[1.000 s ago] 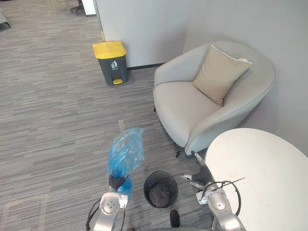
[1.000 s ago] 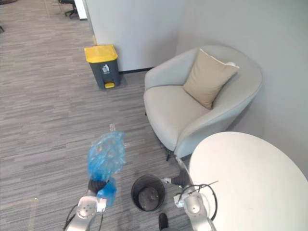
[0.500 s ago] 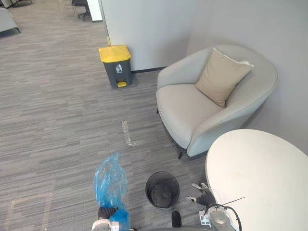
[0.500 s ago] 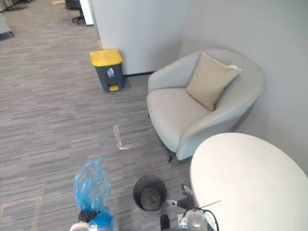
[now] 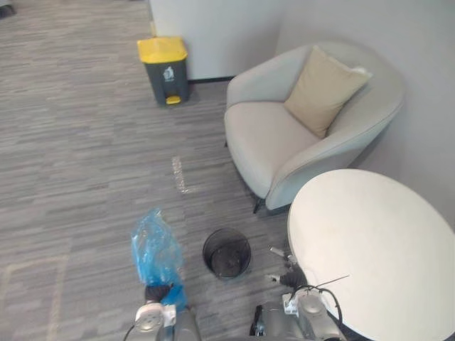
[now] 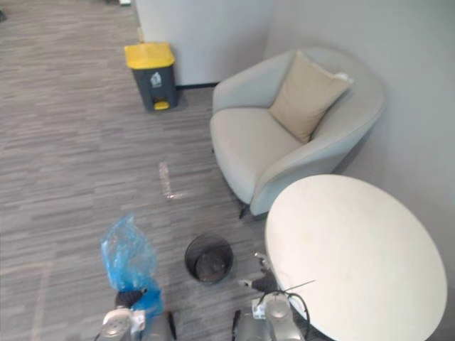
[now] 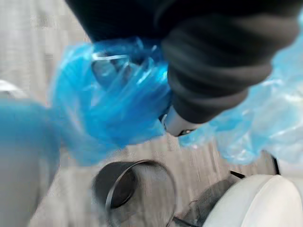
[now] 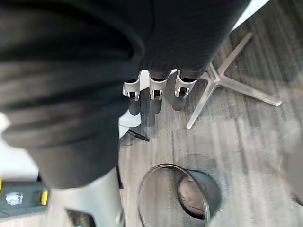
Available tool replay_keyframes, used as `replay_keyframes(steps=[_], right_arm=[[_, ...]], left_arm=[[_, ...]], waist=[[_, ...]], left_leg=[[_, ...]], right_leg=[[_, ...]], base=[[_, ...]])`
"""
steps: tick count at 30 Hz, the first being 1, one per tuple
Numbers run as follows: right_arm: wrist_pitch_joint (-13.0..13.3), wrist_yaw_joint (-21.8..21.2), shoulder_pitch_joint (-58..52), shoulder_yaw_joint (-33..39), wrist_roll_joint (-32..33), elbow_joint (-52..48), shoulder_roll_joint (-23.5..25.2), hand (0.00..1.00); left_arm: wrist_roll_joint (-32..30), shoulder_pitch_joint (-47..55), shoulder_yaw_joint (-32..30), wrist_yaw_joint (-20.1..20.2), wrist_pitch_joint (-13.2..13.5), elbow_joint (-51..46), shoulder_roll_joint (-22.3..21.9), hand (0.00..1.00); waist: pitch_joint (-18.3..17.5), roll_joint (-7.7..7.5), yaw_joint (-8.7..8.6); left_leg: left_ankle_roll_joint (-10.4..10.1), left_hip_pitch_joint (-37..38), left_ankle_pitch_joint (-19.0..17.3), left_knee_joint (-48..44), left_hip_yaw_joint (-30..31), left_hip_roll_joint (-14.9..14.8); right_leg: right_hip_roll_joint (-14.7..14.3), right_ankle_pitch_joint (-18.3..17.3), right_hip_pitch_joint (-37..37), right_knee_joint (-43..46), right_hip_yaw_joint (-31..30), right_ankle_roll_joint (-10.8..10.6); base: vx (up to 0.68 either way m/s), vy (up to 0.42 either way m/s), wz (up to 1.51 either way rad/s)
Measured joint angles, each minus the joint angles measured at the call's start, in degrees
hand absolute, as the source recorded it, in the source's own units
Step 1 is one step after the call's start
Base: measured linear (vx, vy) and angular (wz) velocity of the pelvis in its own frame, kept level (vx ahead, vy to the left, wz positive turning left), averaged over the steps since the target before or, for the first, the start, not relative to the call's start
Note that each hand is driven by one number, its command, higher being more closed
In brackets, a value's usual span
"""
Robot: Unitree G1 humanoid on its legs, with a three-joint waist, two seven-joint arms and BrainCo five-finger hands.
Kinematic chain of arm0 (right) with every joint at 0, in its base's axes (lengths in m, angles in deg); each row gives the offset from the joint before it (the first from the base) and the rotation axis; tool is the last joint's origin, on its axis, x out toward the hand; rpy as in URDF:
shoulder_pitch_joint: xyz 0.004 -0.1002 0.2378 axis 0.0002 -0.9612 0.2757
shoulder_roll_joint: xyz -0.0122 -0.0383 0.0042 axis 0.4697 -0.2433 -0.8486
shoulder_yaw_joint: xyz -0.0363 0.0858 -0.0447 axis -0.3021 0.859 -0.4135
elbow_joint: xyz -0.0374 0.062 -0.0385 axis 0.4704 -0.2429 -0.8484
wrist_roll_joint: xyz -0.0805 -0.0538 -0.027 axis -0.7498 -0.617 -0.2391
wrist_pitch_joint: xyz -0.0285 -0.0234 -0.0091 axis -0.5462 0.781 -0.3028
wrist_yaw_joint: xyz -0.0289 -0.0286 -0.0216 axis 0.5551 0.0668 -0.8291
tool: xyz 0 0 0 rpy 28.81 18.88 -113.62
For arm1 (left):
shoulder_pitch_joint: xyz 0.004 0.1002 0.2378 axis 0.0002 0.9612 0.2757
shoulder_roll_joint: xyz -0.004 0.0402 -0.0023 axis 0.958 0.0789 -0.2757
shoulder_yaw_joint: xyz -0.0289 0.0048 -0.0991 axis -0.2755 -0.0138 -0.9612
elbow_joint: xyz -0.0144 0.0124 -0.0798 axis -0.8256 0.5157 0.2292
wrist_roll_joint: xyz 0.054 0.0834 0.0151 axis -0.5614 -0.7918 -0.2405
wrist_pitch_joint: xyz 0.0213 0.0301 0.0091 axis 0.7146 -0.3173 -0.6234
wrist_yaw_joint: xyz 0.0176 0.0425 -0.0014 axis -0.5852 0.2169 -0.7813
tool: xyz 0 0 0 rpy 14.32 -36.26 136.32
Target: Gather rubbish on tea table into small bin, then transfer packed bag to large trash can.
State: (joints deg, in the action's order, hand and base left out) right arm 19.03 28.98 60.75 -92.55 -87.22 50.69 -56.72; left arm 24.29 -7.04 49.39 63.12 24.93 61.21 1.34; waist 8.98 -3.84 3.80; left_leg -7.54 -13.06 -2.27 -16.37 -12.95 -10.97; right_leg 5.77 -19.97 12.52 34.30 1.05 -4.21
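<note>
Lowered bag (image 5: 155,250) sits farther from bin (image 5: 227,253).
Grip: left hand (image 5: 159,293) curled round bag; right hand (image 8: 155,92) straight-fingered, empty.

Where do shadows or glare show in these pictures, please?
Left eye view: soft, even light; a dark shadow under the armchair, no glare on the round white table. Left wrist view: light passes through the blue bag. Right wrist view: the small bin is dark inside.

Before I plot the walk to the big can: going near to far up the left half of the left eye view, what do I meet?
left hand → blue bag it grips → tape mark on the carpet → yellow-lidded trash can
</note>
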Motion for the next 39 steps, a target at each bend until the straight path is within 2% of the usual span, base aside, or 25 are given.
replay_keyframes(steps=[1, 2, 3, 5, 6, 7, 8, 9, 11, 13, 14, 15, 19, 21, 23, 26, 27, 29, 30, 31, 32, 35, 37, 38, 39], right_arm=[[-0.06, 0.18, 0.41, -0.22, -0.44, 0.17, -0.19, 0.00], [-0.09, 0.25, 2.10, -0.67, -0.73, 0.36, -1.04, 0.00], [-0.09, 0.39, 2.44, -0.93, -0.73, 0.36, -1.53, 0.00], [-0.09, 0.68, 2.28, -0.80, -0.74, 0.38, -1.98, 0.00], [-0.15, 0.92, 2.31, 0.02, -0.76, 0.45, -2.06, 0.00], [-0.15, 0.92, 2.32, 0.04, -0.76, 0.45, -2.07, 0.00], [-0.31, 1.67, 2.61, 1.49, -0.75, 0.55, -2.12, 0.00], [-0.33, 2.00, 2.57, 1.97, -0.73, 0.55, -2.17, 0.00], [-0.37, 2.02, 2.41, 1.94, -0.75, 0.61, -2.33, 0.00], [-0.39, 1.97, 2.28, 1.92, -0.76, 1.54, -2.25, 0.00], [-0.60, 1.75, 2.44, 2.35, -0.75, 4.28, -1.52, 0.00], [-0.53, 1.55, 2.38, 2.27, -0.75, 4.81, -0.75, 0.00], [-0.55, 1.53, 2.43, 2.32, -0.75, 4.88, -0.79, 0.00], [-0.56, 1.66, 2.42, 2.37, -0.76, 5.54, -0.82, 0.00], [-0.58, 1.87, 2.44, 2.59, -0.76, 7.03, -0.84, 0.00], [-1.06, 1.89, 1.91, 2.50, -0.77, 7.51, -0.69, 0.00], [-1.08, 1.89, 1.61, 2.53, -0.78, 7.50, -0.72, 0.00], [-1.21, 1.87, 0.59, 2.54, -0.80, 7.51, -0.82, 0.00], [-1.25, 1.85, 0.14, 2.50, -0.79, 7.53, -0.71, 0.00], [-1.27, 1.84, -0.03, 2.50, -0.78, 7.66, -0.51, 0.00], [-1.25, 1.78, -0.15, 2.47, -0.74, 7.73, -0.07, 0.00], [-1.22, 1.82, 0.52, 2.54, -0.73, 8.13, -0.60, 0.00], [-1.24, 1.81, 0.62, 2.56, -0.72, 8.60, -1.38, 0.00], [-1.08, 1.66, 0.13, 3.43, -0.33, 8.80, -1.97, 0.00], [-1.35, 1.75, 0.78, 4.71, -0.54, 9.08, -2.28, 0.00]], left_arm=[[0.01, -0.83, -0.03, -0.08, -0.10, -0.02, -0.10, 1.00], [0.04, -1.84, 0.38, -0.04, -0.13, 0.17, -0.46, 1.00], [0.11, -2.02, 1.77, -0.05, -0.02, 0.15, -0.39, 1.00], [0.12, -1.88, 2.79, -0.06, -0.04, 0.18, -0.41, 1.00], [0.11, -1.78, 4.14, -0.01, -0.07, 0.27, -0.34, 1.00], [0.11, -1.78, 4.15, -0.01, -0.06, 0.27, -0.34, 1.00], [0.04, -2.00, 4.42, 0.02, -0.07, 0.43, -0.32, 1.00], [0.03, -1.97, 4.44, 0.04, 0.01, 0.33, -0.30, 1.00], [0.03, -1.87, 4.47, 0.04, -0.02, 0.56, -0.28, 1.00], [-0.03, -1.99, 4.95, 0.05, -0.04, 1.24, -0.24, 1.00], [-0.06, -2.89, 6.20, 0.07, -0.18, 2.37, 1.09, 1.00], [-0.06, -1.71, 6.22, 0.07, -0.25, 2.70, 2.13, 1.00], [-0.12, -1.37, 6.16, 0.04, -0.23, 2.83, 4.03, 1.00], [-0.14, -1.82, 6.11, 0.03, -0.19, 3.40, 4.76, 1.00], [-0.18, -1.69, 5.53, 0.03, -0.20, 3.71, 4.72, 1.00], [-0.21, -0.52, 5.63, 0.05, -0.23, 3.75, 4.90, 1.00], [-0.21, -0.30, 5.69, 0.04, -0.26, 3.75, 5.04, 1.00], [-0.22, 0.15, 6.29, 0.03, -0.39, 3.38, 5.79, 1.00], [-0.18, -0.12, 6.27, 0.00, -0.44, 2.93, 6.15, 1.00], [-0.19, 0.01, 6.34, 0.01, -0.48, 2.83, 6.40, 1.00], [-0.16, -0.05, 6.58, -0.02, -0.53, 2.77, 6.78, 1.00], [-0.17, -2.02, 6.27, -0.01, -0.54, 3.43, 7.39, 1.00], [-0.16, -3.27, 6.18, 0.04, -0.53, 3.84, 7.17, 1.00], [-0.16, -4.08, 6.16, 0.05, -0.50, 4.68, 6.66, 1.00], [-0.18, -4.48, 6.23, 0.16, -0.51, 4.99, 5.92, 1.00]], waist=[[0.43, 0.28, 0.29], [1.70, 2.73, 0.31], [2.15, 4.31, -0.13], [2.39, 5.38, -0.31], [2.51, 5.80, -0.57], [2.51, 5.80, -0.57], [3.20, 4.47, -0.72], [3.47, 3.98, -0.69], [3.26, 4.37, -0.68], [2.79, 5.26, -0.97], [2.04, 4.93, -1.74], [1.35, 4.55, -1.65], [0.95, 4.81, -1.65], [0.92, 4.81, -1.69], [0.93, 4.75, -1.76], [1.28, 3.39, -2.21], [1.30, 2.99, -2.37], [1.23, 1.95, -2.82], [1.47, 2.04, -3.81], [1.75, 2.53, -3.99], [1.73, 2.42, -3.97], [1.96, 1.62, -4.10], [2.25, 1.77, -4.62], [1.99, 2.18, -5.18], [1.80, 3.70, -5.15]], left_leg=[[-0.45, -1.49, 0.60, -0.33, 0.33, -0.26], [-1.06, -2.59, 2.02, -0.01, 2.16, -1.61], [-1.59, -2.86, 4.62, 2.53, 4.01, -2.71], [-1.53, -2.33, 9.35, 7.51, 4.62, -3.23], [-1.11, -3.07, 10.86, 9.00, 4.30, -3.52], [-1.09, -3.09, 10.84, 8.95, 4.30, -3.51], [0.67, -5.02, 7.40, 1.46, 3.91, -1.42], [1.96, -5.36, 4.00, -3.59, 3.57, -0.45], [2.65, -3.95, -1.68, -8.81, 1.50, -0.63], [2.68, -0.18, -7.41, -12.54, -3.14, -2.52], [1.30, 4.15, -9.03, -2.36, -8.09, -0.25], [2.17, 4.39, -8.47, -1.16, -7.62, 1.89], [3.82, 3.46, -8.14, -0.67, -6.31, 4.70], [4.27, 2.92, -8.34, -0.96, -4.78, 5.52], [4.93, 2.10, -10.21, -3.18, -3.77, 5.91], [5.85, 1.21, -15.53, -9.20, -1.93, 7.10], [6.06, 1.20, -16.39, -10.05, -1.09, 7.66], [6.94, 1.36, -18.50, -11.45, 1.57, 9.27], [7.63, 2.95, -18.77, -10.96, 3.90, 9.75], [7.86, 3.50, -19.05, -10.71, 4.43, 9.58], [7.79, 5.08, -19.60, -9.79, 5.15, 8.53], [7.33, 9.48, -19.62, -5.14, 5.64, 8.51], [6.04, 13.45, -19.45, -1.13, 5.86, 8.66], [4.39, 15.90, -20.22, 0.18, 6.99, 8.24], [3.65, 16.05, -19.80, 0.14, 7.20, 6.83]], right_leg=[[-0.60, -1.14, -0.02, -2.41, 0.71, 2.24], [-2.39, 0.55, -0.43, -4.09, 2.49, 3.29], [-3.92, 2.19, -0.80, -6.19, 4.40, 4.65], [-4.70, 3.27, -0.60, -6.82, 6.90, 5.77], [-3.91, 4.35, 0.19, -7.46, 10.32, 7.57], [-3.88, 4.35, 0.23, -7.47, 10.38, 7.57], [-1.75, 5.84, 0.45, -8.79, 12.11, 8.04], [-0.73, 7.34, 0.45, -10.36, 12.86, 7.84], [0.07, 9.82, 0.42, -13.08, 13.95, 7.29], [1.41, 12.56, 0.42, -15.71, 16.37, 6.15], [4.43, 16.36, -0.34, -20.37, 20.74, 1.87], [5.25, 18.74, -2.06, -24.05, 20.59, 0.65], [6.75, 21.67, -3.53, -27.71, 20.55, -0.22], [7.31, 21.69, -4.05, -27.86, 21.81, -0.67], [8.24, 19.01, -3.73, -24.81, 22.41, -1.66], [12.52, 11.40, -2.00, -13.15, 22.05, -3.54], [13.40, 10.30, -1.97, -11.23, 21.99, -3.30], [15.12, 9.85, 0.33, -2.90, 17.17, -0.37], [14.63, 11.60, 5.79, 7.22, 11.16, 4.53], [13.50, 10.58, 6.83, 8.85, 9.65, 4.11], [9.25, 6.93, 8.63, 9.15, 8.32, 1.51], [4.07, 5.94, 12.51, 3.63, 11.59, 1.73], [1.58, 8.64, 13.42, -4.96, 14.90, 2.98], [0.33, 13.62, 12.89, -6.58, 14.83, 7.17], [-0.04, 13.43, 12.46, -6.41, 16.55, 7.53]], base=[[-0.21, -0.218, 0.24], [-0.30, -0.210, 0.31], [-0.28, -0.134, 0.51], [-0.32, -0.148, 0.62], [-0.28, -0.088, 0.53], [-0.25, -0.042, 0.83], [-0.22, -0.032, 0.65], [-0.20, -0.023, 0.76], [-0.19, 0.063, 0.42], [-0.26, 0.310, 1.06], [-0.31, 0.506, 1.54], [-0.27, 0.463, 1.35], [-0.05, 0.160, 0.27], [-0.01, 0.063, 0.30], [0.03, 0.072, 0.32], [0.08, 0.069, 0.36], [0.17, 0.043, 0.57], [0.22, 0.060, 0.68], [0.26, 0.104, 0.63], [0.35, 0.072, 0.57], [0.26, -0.013, 0.21], [0.36, -0.072, 0.25], [0.53, -0.097, 0.33], [0.56, -0.073, 0.30], [0.69, -0.076, 0.44]])
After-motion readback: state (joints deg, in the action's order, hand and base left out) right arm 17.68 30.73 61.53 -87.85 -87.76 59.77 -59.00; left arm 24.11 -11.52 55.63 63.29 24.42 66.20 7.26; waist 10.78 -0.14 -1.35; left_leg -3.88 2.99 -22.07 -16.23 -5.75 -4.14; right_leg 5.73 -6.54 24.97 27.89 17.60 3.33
